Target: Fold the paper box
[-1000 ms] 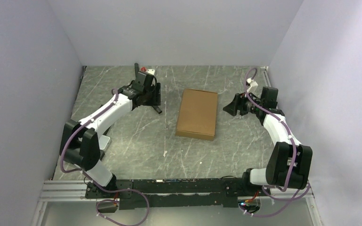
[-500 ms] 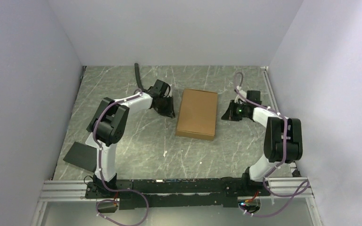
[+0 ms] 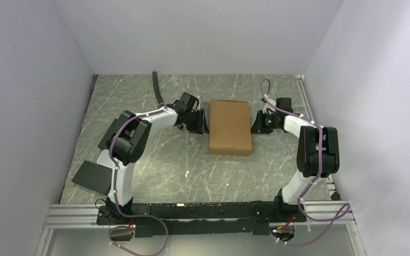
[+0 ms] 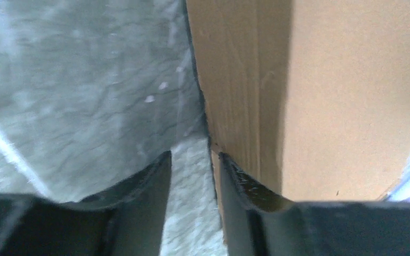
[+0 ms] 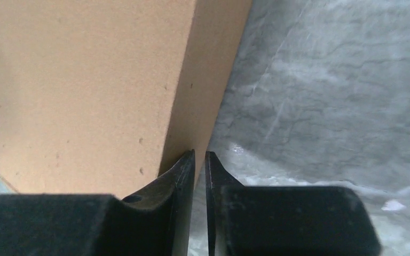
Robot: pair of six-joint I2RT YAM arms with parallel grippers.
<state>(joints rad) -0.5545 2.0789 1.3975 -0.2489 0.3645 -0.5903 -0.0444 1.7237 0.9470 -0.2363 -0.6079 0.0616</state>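
The paper box [image 3: 229, 127] lies closed and flat on the marble table, a brown cardboard rectangle. My left gripper [image 3: 197, 121] sits low at its left side. In the left wrist view the jaws [image 4: 192, 156] stand a narrow gap apart with bare table between them, and the right finger rests against the box's side wall [image 4: 245, 80]. My right gripper [image 3: 260, 124] is at the box's right side. In the right wrist view it [image 5: 200, 153] is nearly closed and holds nothing, its left finger against the box's edge [image 5: 80, 90].
A black hose [image 3: 156, 88] stands at the back left. A dark flat plate [image 3: 92, 176] lies by the left arm's base. Pale walls enclose the table on three sides. A metal rail [image 3: 203, 210] runs along the near edge.
Both arms came down and in to the box's sides. The left gripper reached the left edge and the box slid a little right and straightened.
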